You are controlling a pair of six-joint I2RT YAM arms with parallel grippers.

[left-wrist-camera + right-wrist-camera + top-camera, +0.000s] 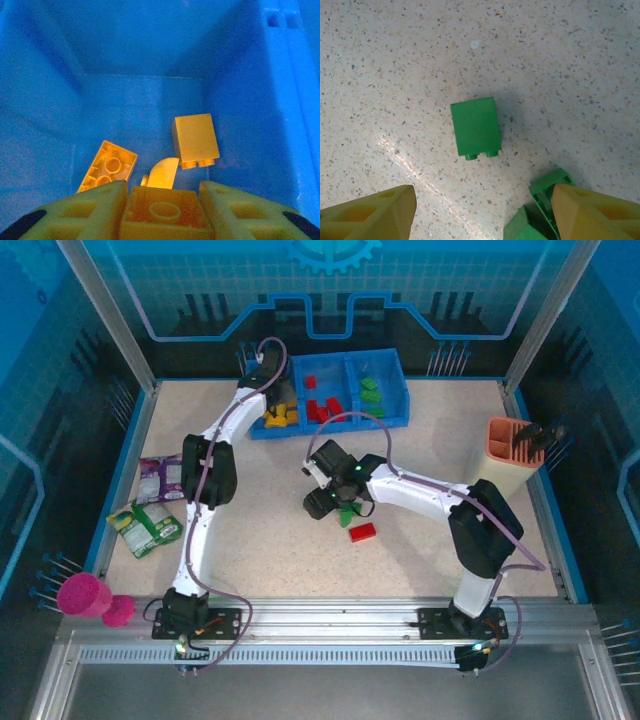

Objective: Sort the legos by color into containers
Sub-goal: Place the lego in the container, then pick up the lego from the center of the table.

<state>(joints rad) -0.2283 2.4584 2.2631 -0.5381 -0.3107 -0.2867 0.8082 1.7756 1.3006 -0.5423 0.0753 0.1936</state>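
Firstly, from above the left gripper (270, 395) hangs over the left compartment of the blue tray (380, 424), then its wrist camera shows the jaws holding a yellow brick (165, 215), and the right wrist camera shows the right gripper (484, 194) partly open above a green brick (476, 127) on the table (395, 75), which looks light, stiff and smooth, probably best pinched on its flat sides.

Inside a blue plastic tray compartment (150, 60), an orange-yellow plastic brick (107, 166) lay underside-up at left, a curved orange-yellow piece (162, 173) just right of it, and an orange-yellow block (196, 140) farther right. Nearest, a fourth orange-yellow brick (165, 215) sat between the left gripper's (163, 187) yellow fingers (95, 212).
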